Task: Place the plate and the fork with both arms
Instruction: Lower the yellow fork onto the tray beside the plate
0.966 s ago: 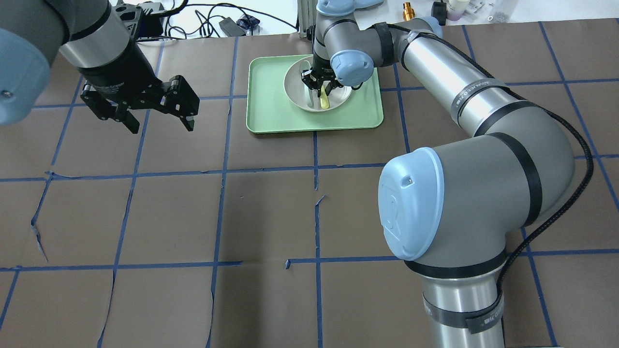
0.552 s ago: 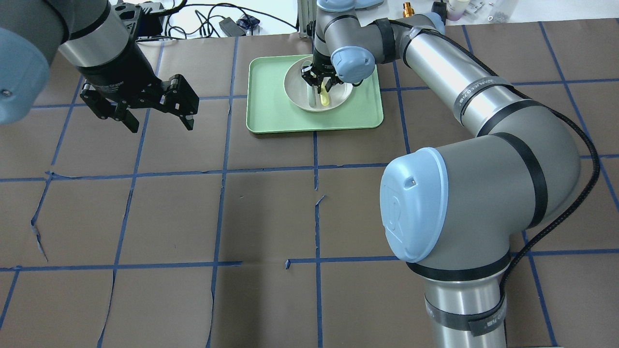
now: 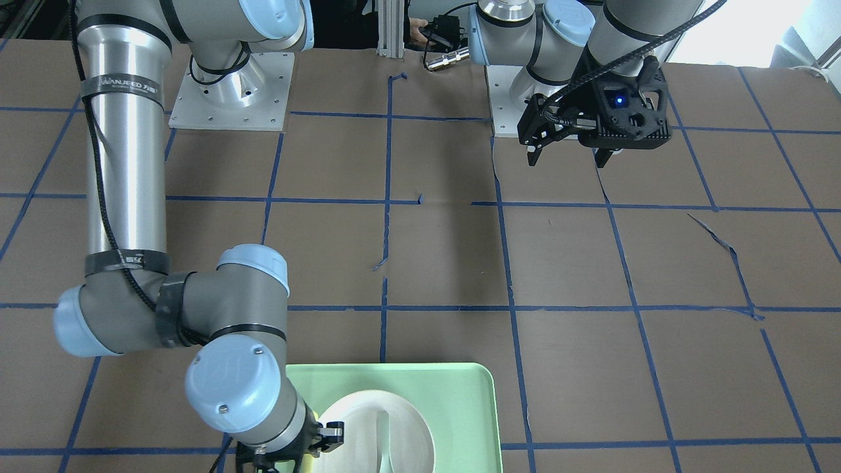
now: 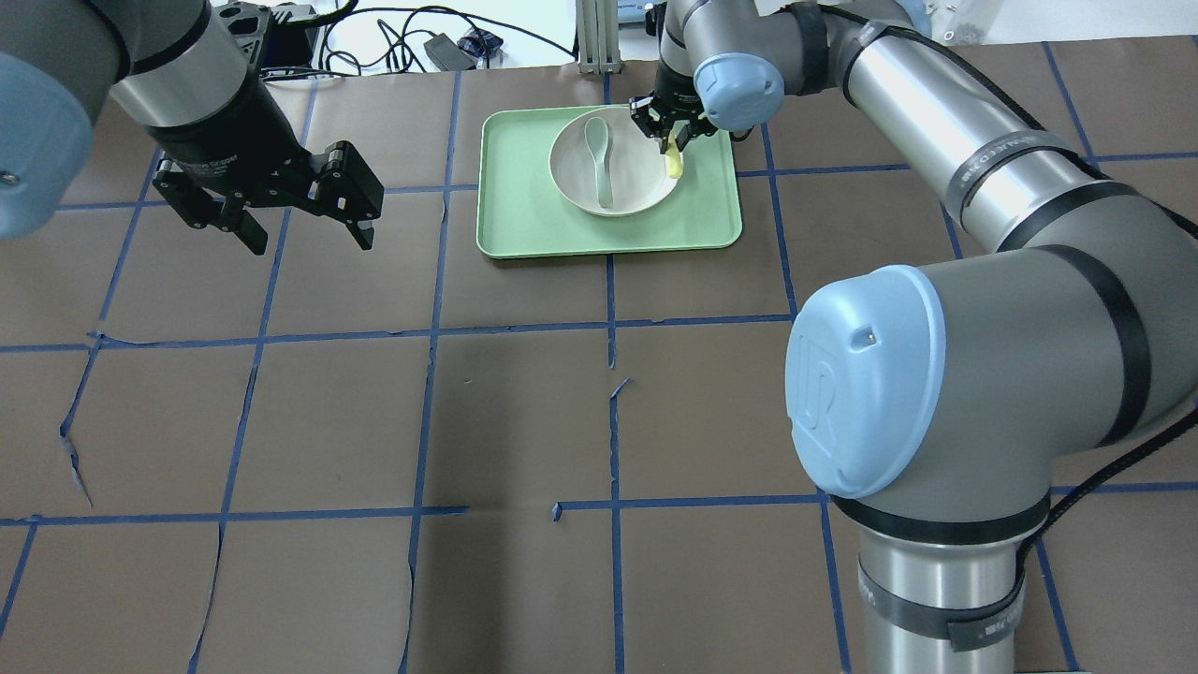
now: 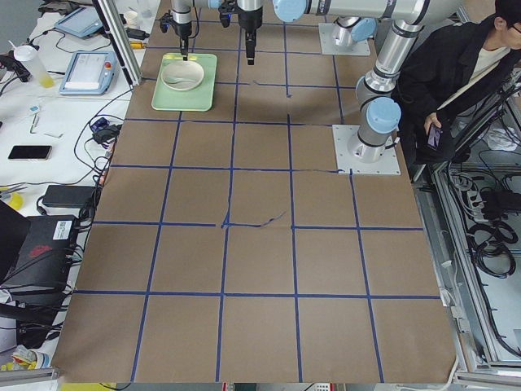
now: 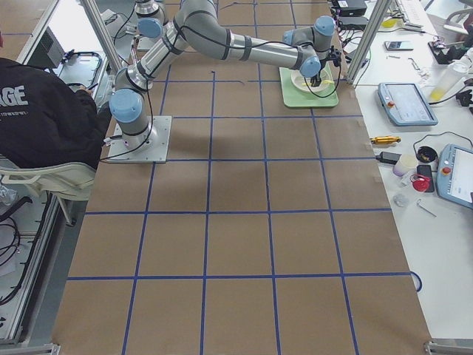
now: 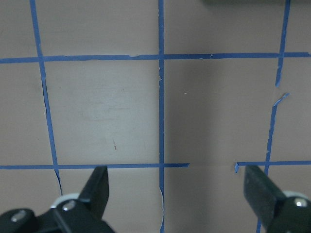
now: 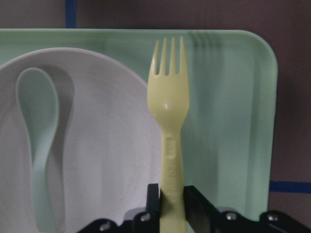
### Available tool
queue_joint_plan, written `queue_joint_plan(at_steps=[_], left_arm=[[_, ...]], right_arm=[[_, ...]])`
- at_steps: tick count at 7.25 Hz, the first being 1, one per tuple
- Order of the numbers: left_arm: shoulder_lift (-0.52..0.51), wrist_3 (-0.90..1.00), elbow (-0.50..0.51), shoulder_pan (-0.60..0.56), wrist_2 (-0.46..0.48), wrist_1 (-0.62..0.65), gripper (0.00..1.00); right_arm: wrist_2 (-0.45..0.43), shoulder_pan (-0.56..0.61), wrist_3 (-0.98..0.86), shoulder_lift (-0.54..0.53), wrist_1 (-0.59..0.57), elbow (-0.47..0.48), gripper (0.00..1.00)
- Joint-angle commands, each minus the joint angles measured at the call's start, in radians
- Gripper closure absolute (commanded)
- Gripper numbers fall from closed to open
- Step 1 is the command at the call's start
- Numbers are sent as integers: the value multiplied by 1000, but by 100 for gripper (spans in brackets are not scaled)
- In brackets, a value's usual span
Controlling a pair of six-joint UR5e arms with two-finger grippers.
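The white plate sits in the light-green tray at the table's far middle. My right gripper is shut on the handle of the yellow fork and holds it in the air over the plate's right rim. In the right wrist view the fork points away from the gripper, over the plate's edge and the tray. My left gripper is open and empty, above the table left of the tray. It also shows open in the left wrist view.
A pale grey-green spoon lies in the plate. Brown paper with blue tape lines covers the table. Cables and small devices lie beyond the far edge. The right arm's elbow fills the near right.
My right gripper has lifted the fork out of the plate and moved right and farther away, so the spoon now shows whole. The left gripper has barely moved.
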Motion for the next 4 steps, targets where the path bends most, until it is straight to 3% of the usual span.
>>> queue_joint_plan(at_steps=[1,4], left_arm=[[-2,0,-1,0,0,2,0],[1,-2,-4,0,0,2,0]], right_arm=[[2,-47,9,0,-2,45,83],[11,-42,11,15,-2,62,83]])
